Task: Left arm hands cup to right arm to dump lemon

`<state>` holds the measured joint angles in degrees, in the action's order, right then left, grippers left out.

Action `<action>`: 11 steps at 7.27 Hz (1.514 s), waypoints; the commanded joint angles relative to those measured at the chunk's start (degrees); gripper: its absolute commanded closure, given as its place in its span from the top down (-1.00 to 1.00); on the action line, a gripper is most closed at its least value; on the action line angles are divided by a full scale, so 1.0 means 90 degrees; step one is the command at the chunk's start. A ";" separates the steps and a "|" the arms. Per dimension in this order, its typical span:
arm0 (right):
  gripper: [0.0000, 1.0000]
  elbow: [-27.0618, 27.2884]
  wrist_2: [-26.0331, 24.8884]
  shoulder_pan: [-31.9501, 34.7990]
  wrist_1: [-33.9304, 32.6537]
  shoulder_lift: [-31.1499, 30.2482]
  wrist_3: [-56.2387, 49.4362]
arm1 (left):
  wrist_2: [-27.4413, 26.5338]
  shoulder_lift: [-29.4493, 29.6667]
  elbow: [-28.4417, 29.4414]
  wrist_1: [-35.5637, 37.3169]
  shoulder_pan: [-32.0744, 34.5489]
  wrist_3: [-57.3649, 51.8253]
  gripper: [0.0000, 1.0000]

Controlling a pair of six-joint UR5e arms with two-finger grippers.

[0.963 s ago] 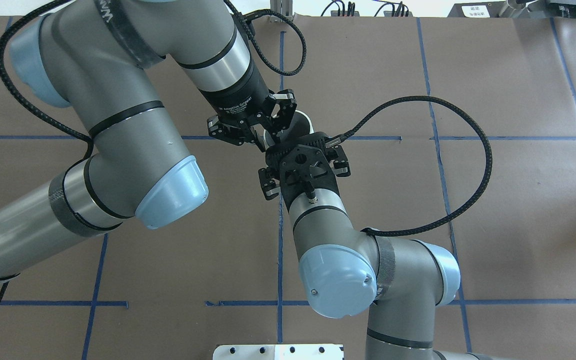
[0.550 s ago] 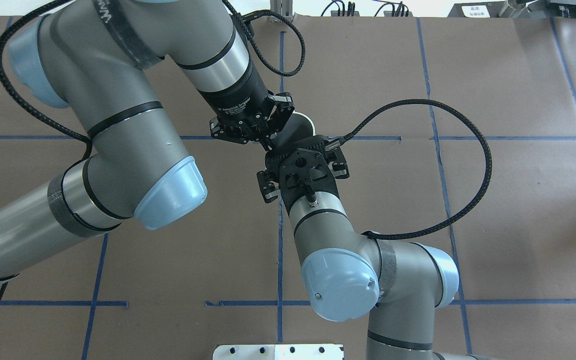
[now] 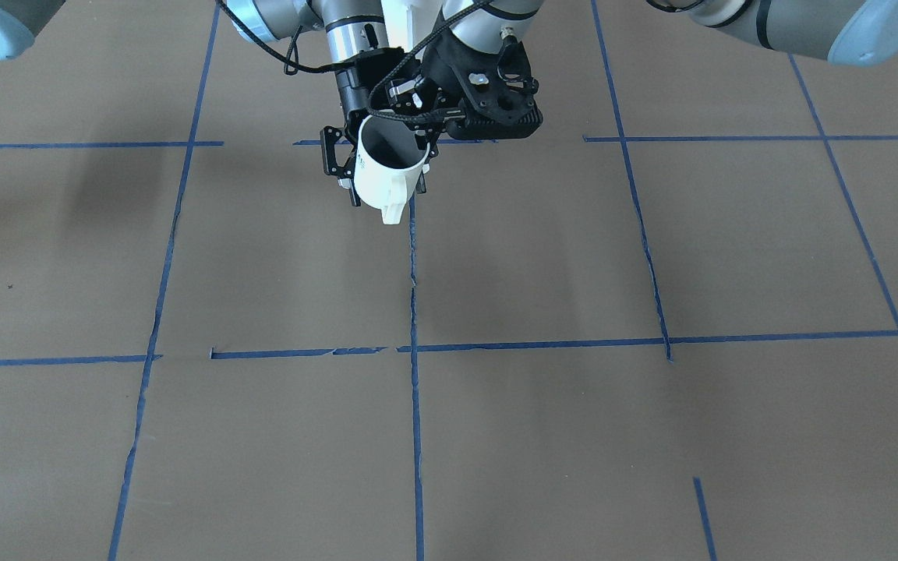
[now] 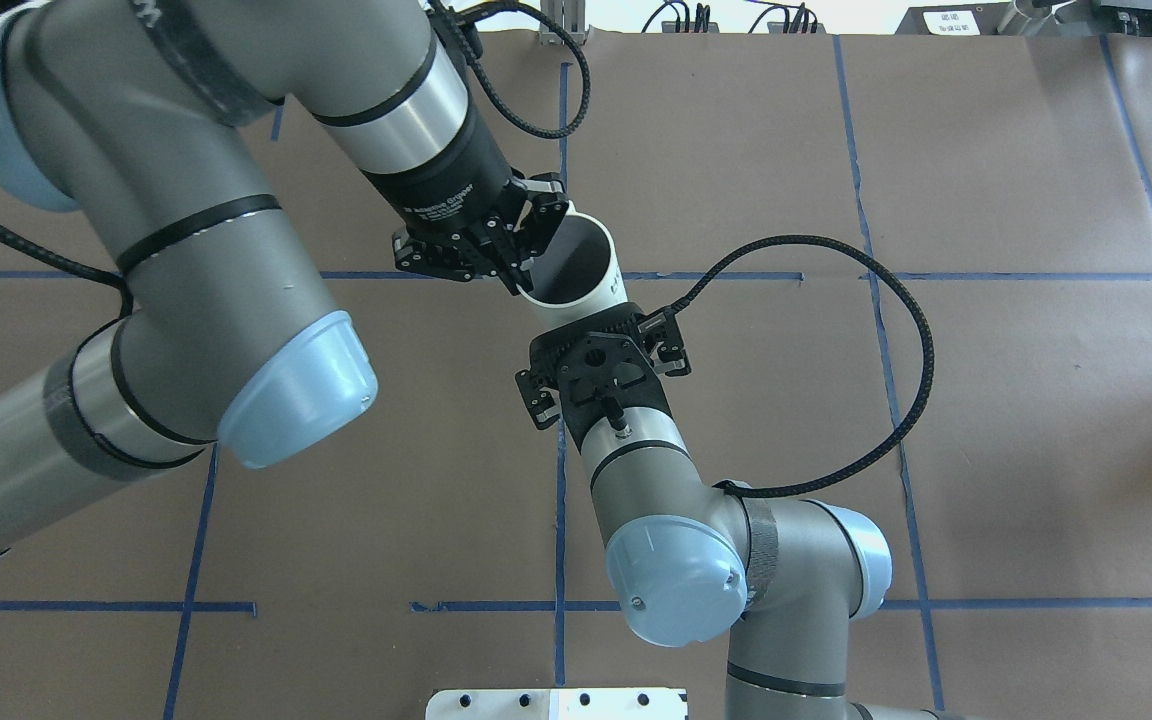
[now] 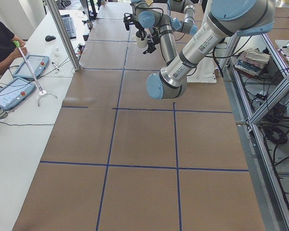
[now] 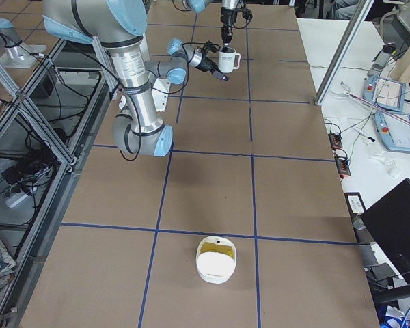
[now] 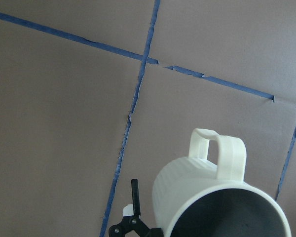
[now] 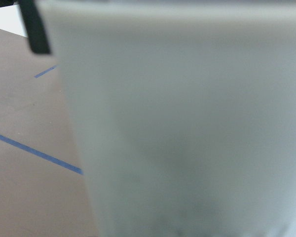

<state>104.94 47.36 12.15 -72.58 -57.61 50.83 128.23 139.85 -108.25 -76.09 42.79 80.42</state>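
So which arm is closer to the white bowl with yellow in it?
Right. The right arm has its elbow on the bowl side of the cup; the left arm meets the cup from above, farther away.

I work in a robotics lab: my table (image 5: 139, 139) is papered brown and gridded with blue tape (image 5: 144, 166), framed by aluminium posts (image 5: 62, 33), with teach pendants (image 5: 32, 66) on the white side table (image 5: 19, 134) at left and cables (image 5: 274, 134) tangled below at right.
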 commanded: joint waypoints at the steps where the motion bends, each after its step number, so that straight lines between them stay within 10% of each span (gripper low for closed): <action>1: 1.00 0.0019 0.0041 -0.0002 0.0017 0.0024 0.0036 | -0.0010 -0.0760 -0.0936 0.0086 0.0390 -0.0010 -1.00; 6: 1.00 0.1364 0.2223 0.1088 0.0007 -0.1056 -0.0023 | -0.0049 -0.3082 -0.1779 0.0047 0.0909 -0.2297 -1.00; 11: 1.00 0.1690 0.5952 0.3732 -0.0080 -0.2629 -0.1005 | 0.0010 -0.5353 -0.1567 -0.0393 0.1797 -0.5077 -1.00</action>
<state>120.35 92.94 39.31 -73.13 -77.75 45.64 128.26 93.88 -123.68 -79.07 57.23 37.52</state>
